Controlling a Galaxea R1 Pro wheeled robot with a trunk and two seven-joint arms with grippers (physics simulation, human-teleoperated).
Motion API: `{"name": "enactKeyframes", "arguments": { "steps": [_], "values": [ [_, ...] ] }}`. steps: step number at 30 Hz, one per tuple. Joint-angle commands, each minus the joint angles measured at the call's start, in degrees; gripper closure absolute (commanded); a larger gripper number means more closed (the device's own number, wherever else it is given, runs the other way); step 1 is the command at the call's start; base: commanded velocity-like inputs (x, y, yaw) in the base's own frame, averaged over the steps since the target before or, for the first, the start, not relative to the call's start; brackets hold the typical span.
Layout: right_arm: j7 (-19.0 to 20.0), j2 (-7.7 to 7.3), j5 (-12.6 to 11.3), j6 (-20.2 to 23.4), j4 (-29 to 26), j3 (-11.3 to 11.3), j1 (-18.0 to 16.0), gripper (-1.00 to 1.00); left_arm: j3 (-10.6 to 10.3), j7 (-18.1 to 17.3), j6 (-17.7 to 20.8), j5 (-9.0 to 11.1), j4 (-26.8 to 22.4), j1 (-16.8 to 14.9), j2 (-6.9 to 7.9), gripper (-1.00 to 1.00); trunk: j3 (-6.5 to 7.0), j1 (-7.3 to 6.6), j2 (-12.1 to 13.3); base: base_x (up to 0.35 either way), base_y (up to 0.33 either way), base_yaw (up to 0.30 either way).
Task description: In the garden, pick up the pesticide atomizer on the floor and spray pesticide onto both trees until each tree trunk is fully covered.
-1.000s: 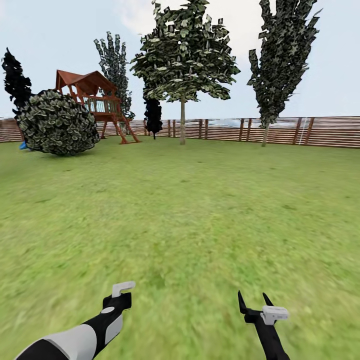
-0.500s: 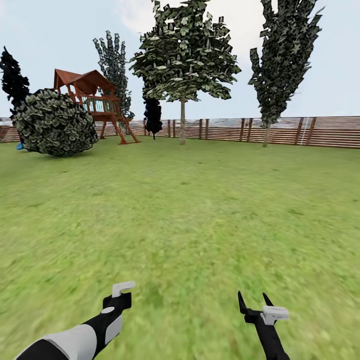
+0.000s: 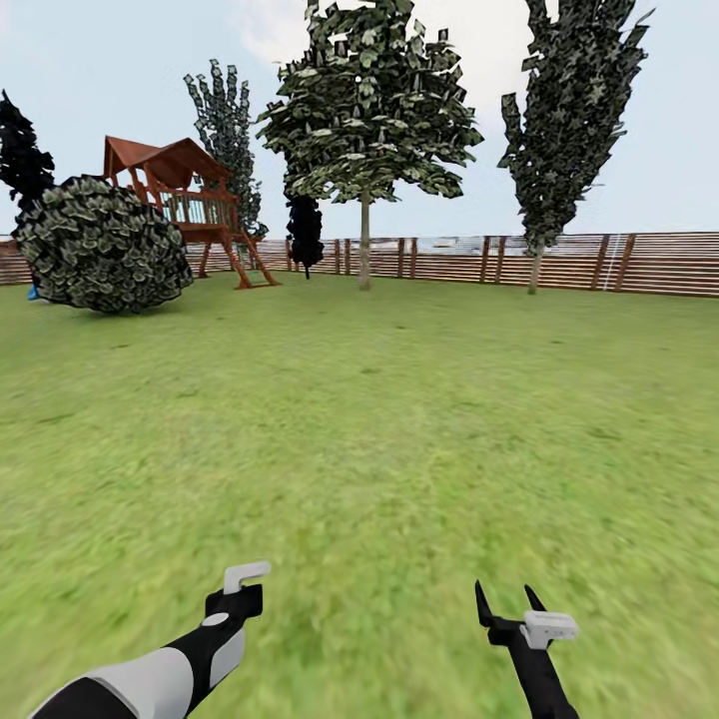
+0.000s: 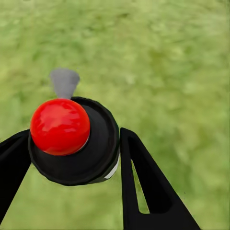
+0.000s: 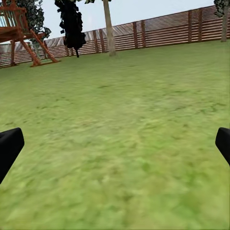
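The left hand (image 4: 71, 140) is closed on the pesticide atomizer (image 4: 98, 155): in the left wrist view its black round body with a red dome sits between the two black fingers (image 4: 139, 177), both of which touch its sides, and a grey nozzle juts out past it over the grass. In the head view the left hand (image 3: 240, 595) hangs low over the floor (image 3: 379, 439), well short of the broad tree (image 3: 367, 110), which stands far across the lawn in front of the fence (image 3: 659, 262). Its thin pale trunk (image 3: 364, 245) rises straight from the grass. A second, narrower tree (image 3: 571, 120) stands to the right of the broad tree, also by the fence. To the left of the broad tree are a dark cypress (image 3: 305, 232), a red-brown play tower (image 3: 185, 200) and, further left, a round bush (image 3: 100, 245). The right hand (image 3: 507, 602) is spread wide and holds nothing; in the right wrist view its fingertips (image 5: 9, 146) sit at the frame's edges, with the broad tree's trunk (image 5: 109, 28) far ahead.
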Motion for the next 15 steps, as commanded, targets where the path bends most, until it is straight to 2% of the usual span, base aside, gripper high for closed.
{"name": "enactKeyframes", "arguments": {
  "steps": [1,15],
  "values": [
    [0.0,0.0,0.0,-0.02,0.0,0.0,0.01,-1.0,-0.04,0.01,-0.01,-0.03,-0.01,0.01,0.0,1.0,0.0,0.0,0.0,0.337,0.0,0.0],
    [0.0,0.0,0.0,0.0,0.0,0.0,-0.04,-1.0,-0.04,-0.03,-0.03,-0.03,-0.01,0.01,-0.33,1.0,0.0,0.0,0.0,0.337,0.0,0.0]
  ]
}}
